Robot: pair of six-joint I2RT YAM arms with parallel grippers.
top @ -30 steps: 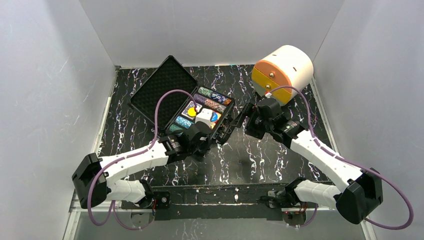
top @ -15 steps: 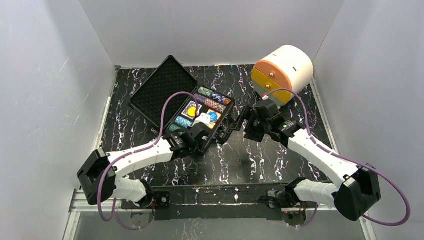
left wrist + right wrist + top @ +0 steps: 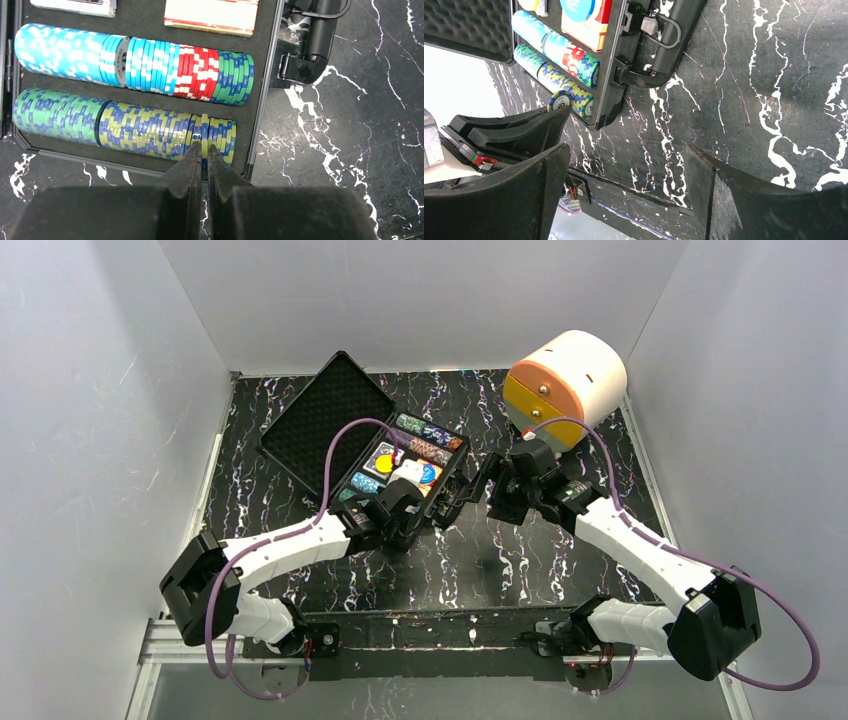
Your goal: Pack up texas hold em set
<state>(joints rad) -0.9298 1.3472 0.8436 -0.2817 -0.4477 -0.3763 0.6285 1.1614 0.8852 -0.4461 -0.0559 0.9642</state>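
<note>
**Hold em set and both tools, packing stage.** The black hard case (image 3: 140,15) lies open on the black marbled table (image 3: 520,550). Its foam-lined lid (image 3: 325,425) is folded back on the side away from both tools.

*Left tool* (image 3: 201,148): the fingers are closed on a single poker chip, held on edge between the tips. The tips sit at the near chip row (image 3: 125,125), close to its right end and just over the case's near wall.
- Beyond that row is the second chip row (image 3: 150,60), with one chip turned askew.
- Farther on is the card deck (image 3: 212,12).
- To this tool's right is the case's side wall, then a latch and the handle (image 3: 312,45), which rests on the table outside the case.
- Right of the handle, bare marbled surface shows.

*Right tool* (image 3: 626,150): the fingers are spread wide and hold nothing. It hangs above the table just off the handle side of the case.
- Ahead and to its left are the handle, the latches and the ends of both chip rows.
- A blue round button (image 3: 576,6) lies deeper in, by the deck.
- The left tool's body stands between the right tool's left finger and the near chip row.
- Behind the right tool is the cream-and-orange round box (image 3: 565,380), near the table's far right corner. The arm's purple cable (image 3: 590,430) loops in front of it.

White walls (image 3: 100,440) close three sides of the table, and marbled surface shows between the two arms.
</note>
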